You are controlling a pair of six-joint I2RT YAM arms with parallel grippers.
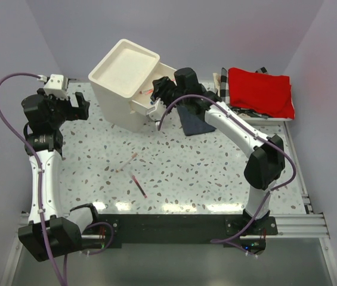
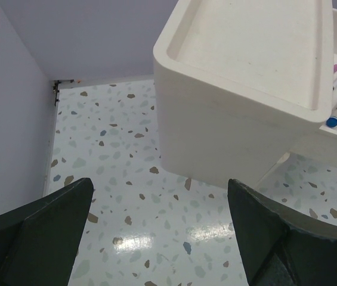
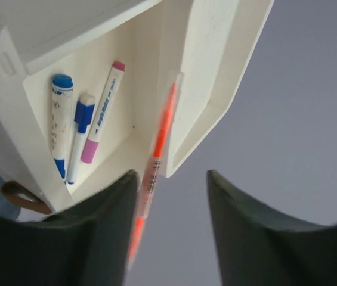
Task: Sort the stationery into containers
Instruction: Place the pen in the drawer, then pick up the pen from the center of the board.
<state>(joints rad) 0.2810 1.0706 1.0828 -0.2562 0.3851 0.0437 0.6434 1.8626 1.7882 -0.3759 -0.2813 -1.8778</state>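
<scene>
As the top view has it, two pens lie loose on the table [image 1: 216,173]: a pale pen [image 1: 126,162] slanting near-left to far-right, a red pen [image 1: 138,186] slanting the other way; the right gripper [image 1: 158,102] sits at the drawer unit [image 1: 123,74]; the left wrist view shows the left gripper [image 2: 159,185] wide apart, empty; in the right wrist view the jaws stand part open, an orange pen [image 3: 159,140] pointing lengthwise into the open drawer [image 3: 129,77], unclamped, beside three markers [image 3: 82,128], print unreadable.
</scene>
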